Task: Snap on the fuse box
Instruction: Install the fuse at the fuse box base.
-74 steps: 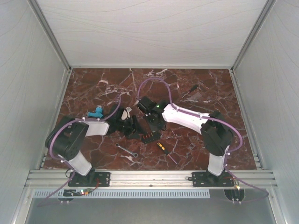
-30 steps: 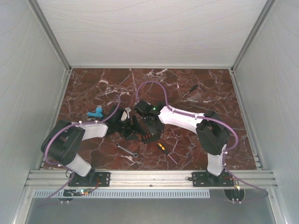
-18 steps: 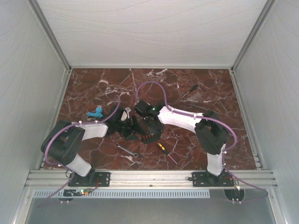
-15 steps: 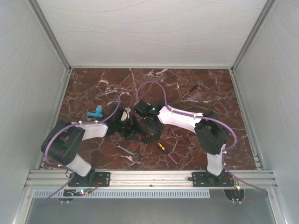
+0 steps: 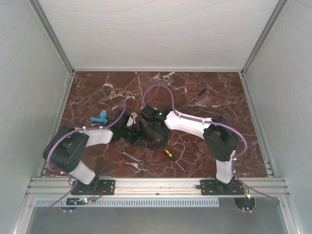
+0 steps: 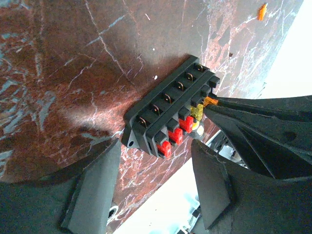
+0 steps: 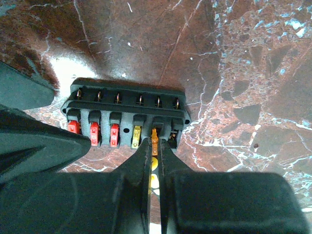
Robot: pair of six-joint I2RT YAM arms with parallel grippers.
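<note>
The fuse box (image 7: 126, 108) is a black block lying on the marble, with three red fuses and one yellow fuse in its row of slots. My right gripper (image 7: 154, 142) is shut on a small orange fuse (image 7: 155, 136), whose tip is at the fifth slot. My left gripper (image 6: 155, 146) is open, and its fingers (image 6: 95, 183) straddle the near end of the fuse box (image 6: 165, 112) without touching it. In the top view both grippers meet over the fuse box (image 5: 154, 143) at the table's middle. I cannot make out a cover.
A silver wrench (image 5: 132, 157) and a yellow-and-black screwdriver (image 5: 170, 157) lie in front of the fuse box. A blue object (image 5: 100, 117) is at the left. A dark screwdriver (image 5: 197, 94) lies at the back right. A loose orange fuse (image 6: 262, 11) lies further off.
The right gripper has stayed over the fuse box. The left arm's elbow has shifted slightly left. Over the last half second almost nothing has moved.
</note>
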